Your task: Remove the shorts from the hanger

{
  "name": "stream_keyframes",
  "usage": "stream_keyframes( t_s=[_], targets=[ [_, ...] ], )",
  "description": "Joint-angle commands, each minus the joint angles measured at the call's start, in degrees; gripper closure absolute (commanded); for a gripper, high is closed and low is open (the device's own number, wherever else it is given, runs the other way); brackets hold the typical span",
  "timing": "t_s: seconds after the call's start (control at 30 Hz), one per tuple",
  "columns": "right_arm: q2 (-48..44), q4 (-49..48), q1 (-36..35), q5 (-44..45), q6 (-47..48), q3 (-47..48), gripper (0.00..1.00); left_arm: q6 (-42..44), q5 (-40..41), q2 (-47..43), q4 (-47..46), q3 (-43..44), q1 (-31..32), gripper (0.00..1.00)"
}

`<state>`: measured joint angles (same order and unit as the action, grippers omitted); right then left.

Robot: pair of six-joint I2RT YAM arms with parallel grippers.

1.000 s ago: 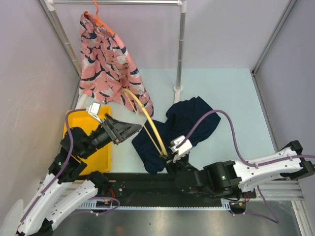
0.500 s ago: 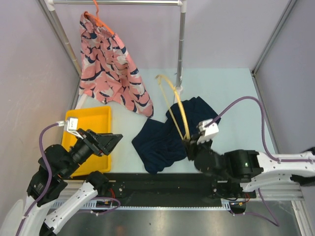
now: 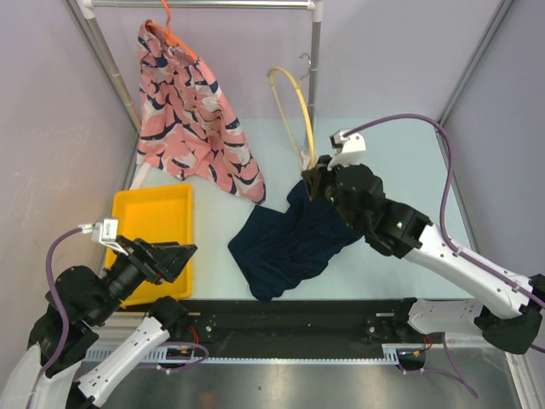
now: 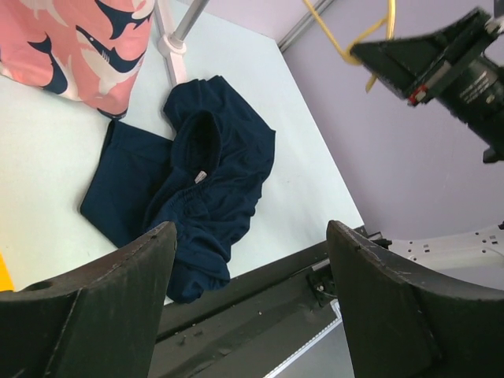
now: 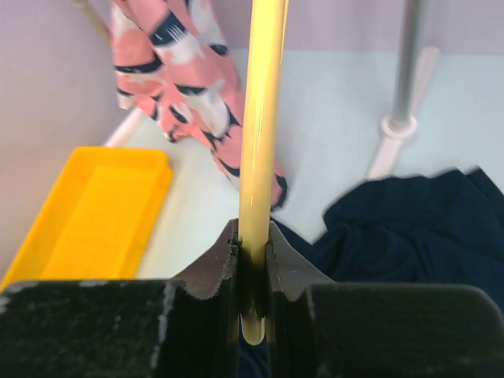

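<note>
The navy shorts (image 3: 289, 243) are lying crumpled on the worktop (image 3: 213, 247). The pink shorts (image 3: 192, 119) are hanging from the rail (image 3: 204, 4) on an orange hanger (image 3: 170, 30). Your right hand (image 5: 253, 252) is pinching a yellow hanger (image 5: 264, 118) above the navy pair. Your left hand (image 4: 252, 236) is hovering spread over the tray (image 3: 153, 213).

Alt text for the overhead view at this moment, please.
The right hand grips a bare yellow hanger, held up by the rail post, above navy shorts lying crumpled on the table. At upper left, pink printed shorts hang from an orange hanger on the rail; the left hand hovers over a yellow tray.
</note>
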<state>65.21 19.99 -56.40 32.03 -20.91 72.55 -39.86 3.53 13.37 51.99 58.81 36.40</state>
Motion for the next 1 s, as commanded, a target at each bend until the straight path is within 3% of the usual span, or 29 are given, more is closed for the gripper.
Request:
stream_keyframes(
  t_s=[0.0, 0.17, 0.37, 0.5, 0.77, 0.97],
  targets=[
    [3.42, -11.1, 3.57, -9.61, 3.51, 6.54, 1.0, 1.89, 1.3, 0.08, 2.15, 2.63, -0.1, 0.18],
    [9.92, -14.36, 8.66, -17.43, -0.17, 14.62, 1.0, 2.24, 1.22, 0.7, 2.68, 3.77, -0.1, 0.18],
    [21.17, -9.36, 10.87, -21.57, -4.48, 30.59, 1.0, 2.15, 1.3, 0.26, 3.82, 4.47, -0.1, 0.18],
    [25.66, -5.85, 12.71, -22.01, -9.67, 36.24, 1.0, 2.24, 1.04, 0.43, 4.79, 5.53, -0.1, 0.18],
    [26.46, -6.19, 19.3, -28.07, -20.74, 34.5, 1.0, 2.94, 0.86, 0.78, 6.55, 6.94, -0.02, 0.18],
    [25.67, -5.49, 21.86, -31.24, -21.37, 33.09, 1.0, 2.94, 0.07, 0.87, 5.93, 6.41, -0.1, 0.18]
  ],
)
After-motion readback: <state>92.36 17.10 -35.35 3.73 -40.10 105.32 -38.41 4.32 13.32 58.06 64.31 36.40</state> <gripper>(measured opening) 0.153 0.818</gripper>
